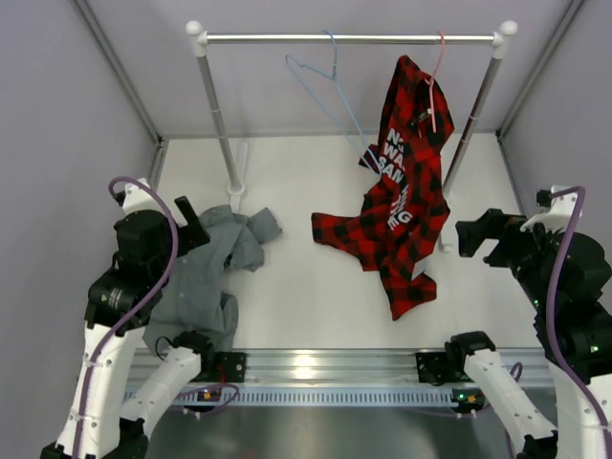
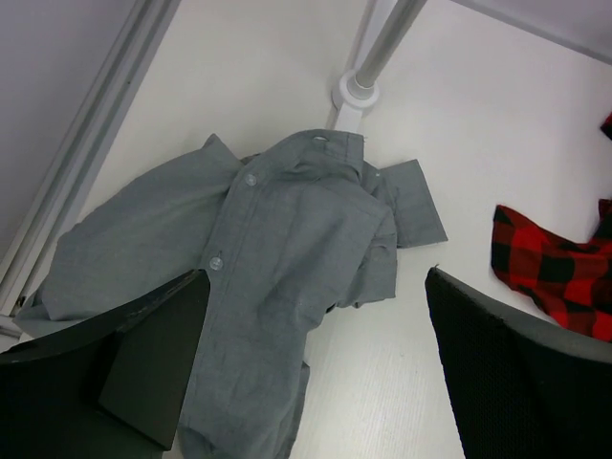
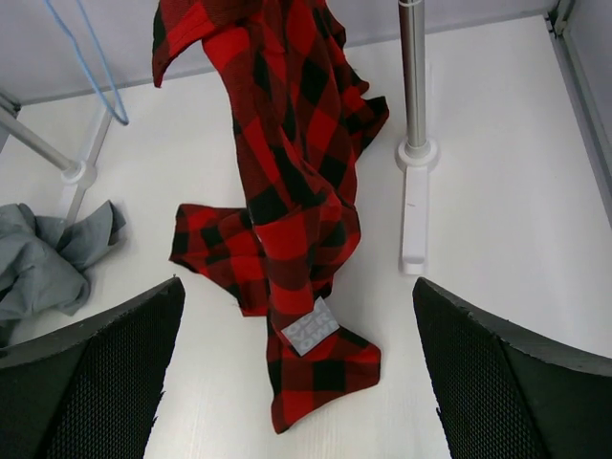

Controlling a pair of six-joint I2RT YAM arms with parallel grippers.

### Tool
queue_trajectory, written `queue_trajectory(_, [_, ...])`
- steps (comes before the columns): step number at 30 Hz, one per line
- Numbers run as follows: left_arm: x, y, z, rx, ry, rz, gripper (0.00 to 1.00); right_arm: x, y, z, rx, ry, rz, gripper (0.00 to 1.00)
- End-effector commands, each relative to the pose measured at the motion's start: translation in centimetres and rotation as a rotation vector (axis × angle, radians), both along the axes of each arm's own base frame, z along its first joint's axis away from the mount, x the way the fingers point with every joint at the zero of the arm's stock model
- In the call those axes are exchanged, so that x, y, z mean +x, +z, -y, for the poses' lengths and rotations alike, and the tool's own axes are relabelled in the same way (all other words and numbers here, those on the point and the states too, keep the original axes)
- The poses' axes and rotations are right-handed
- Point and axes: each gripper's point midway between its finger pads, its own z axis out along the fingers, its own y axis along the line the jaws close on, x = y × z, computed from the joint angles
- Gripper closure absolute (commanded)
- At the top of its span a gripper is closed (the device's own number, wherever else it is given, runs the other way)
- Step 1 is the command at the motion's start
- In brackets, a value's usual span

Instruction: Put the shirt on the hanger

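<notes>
Nothing is done yet: the shirt (image 1: 206,263) lies crumpled at lower left, the hanger (image 1: 337,73) hangs bare at top centre, and the left gripper (image 2: 317,287) and right gripper (image 3: 298,287) gape empty.

Parts out of sight near the two hands

Beneath the left hand (image 2: 316,277), the plain grey button-up shirt (image 2: 287,239) runs behind the hand's left finger (image 2: 143,373) and off the bottom edge. Seen from above, the left arm (image 1: 143,253) covers its near side. Beyond the right hand (image 3: 298,282), the top edge cuts off the thin light-blue wire hanger (image 3: 96,67) and the red-and-black plaid shirt (image 3: 287,191). From above, its folded white lettering (image 1: 394,163) cannot be read whole.
</notes>
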Motion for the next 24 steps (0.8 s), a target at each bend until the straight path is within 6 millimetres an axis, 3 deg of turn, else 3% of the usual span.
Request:
queue_trajectory(1, [0.4,0.4,-0.7,0.013,0.05,0.012,0.02,0.3,1.2,0.2,0.012,-0.021,0.055,0.01])
queue_trajectory(4, [1.8,-0.3,-1.0,0.028,0.101,-0.057,0.02,0.3,1.1,-0.9,0.021,0.045,0.065,0.01])
queue_trajectory(7, [3.9,-0.7,0.2,0.021,0.073,-0.111,0.02,0.0,1.1,-4.1,0.068,0.226,0.09,0.01])
queue_trajectory(10, [7.5,-3.3,3.2,0.036,-0.076,-0.232,0.04,-0.7,1.5,-7.0,0.114,0.395,0.119,0.0])
queue_trajectory(11, [8.9,-5.6,4.2,0.055,-0.127,-0.31,0.04,-0.9,1.7,-7.6,0.125,0.433,0.131,0.01])
queue_trajectory(12, [9.8,-6.6,5.6,0.06,-0.227,-0.345,0.05,-1.3,2.2,-8.5,0.139,0.489,0.155,0.01])
queue_trajectory(14, [11.7,-8.4,6.8,0.064,-0.28,-0.405,0.05,-1.3,2.1,-9.0,0.149,0.521,0.157,0.01])
queue_trajectory(15, [13.4,-10.6,7.8,0.084,-0.337,-0.482,0.05,-1.3,2.2,-9.2,0.152,0.532,0.159,0.01])
queue_trajectory(17, [14.2,-12.9,7.7,0.117,-0.347,-0.586,0.05,-1.2,2.0,-9.3,0.157,0.534,0.156,0.0])
queue_trajectory(18, [15.0,-15.1,7.6,0.141,-0.348,-0.646,0.05,-1.4,2.0,-9.4,0.16,0.548,0.157,0.01])
queue_trajectory(21, [16.7,-15.9,6.4,0.214,-0.291,-0.665,0.05,-2.2,2.2,-10.0,0.173,0.594,0.179,0.01])
queue_trajectory(24, [17.2,-18.9,6.5,0.215,-0.281,-0.749,0.12,-2.5,1.8,-10.1,0.165,0.609,0.186,0.0])
